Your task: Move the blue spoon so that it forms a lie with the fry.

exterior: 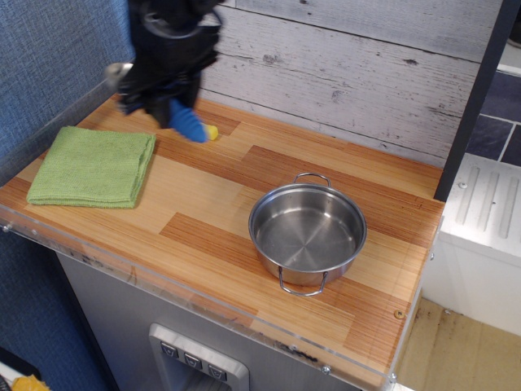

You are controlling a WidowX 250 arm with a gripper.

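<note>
The gripper sits high at the back left of the counter, a dark, motion-blurred mass in front of the whitewashed plank wall, and its jaws are clamped on the blue spoon. The ribbed blue handle pokes out below the fingers, slanting down and to the right, while a pale metallic blob at the left edge of the gripper looks like the spoon's bowl (too smeared to be sure). Right at the tip of that handle, a sliver of the yellow fry peeks out on the wood; most of it is hidden behind the spoon and gripper, so whether handle and fry actually touch cannot be told from this view. Out to the left, a folded green cloth lies flat near the counter's front-left corner, well apart from the gripper. Further right, a steel pot with two loop handles stands upright and open on the wooden countertop, nothing visible inside but its shiny bottom. A dark post rises at the right end of the counter.
</note>
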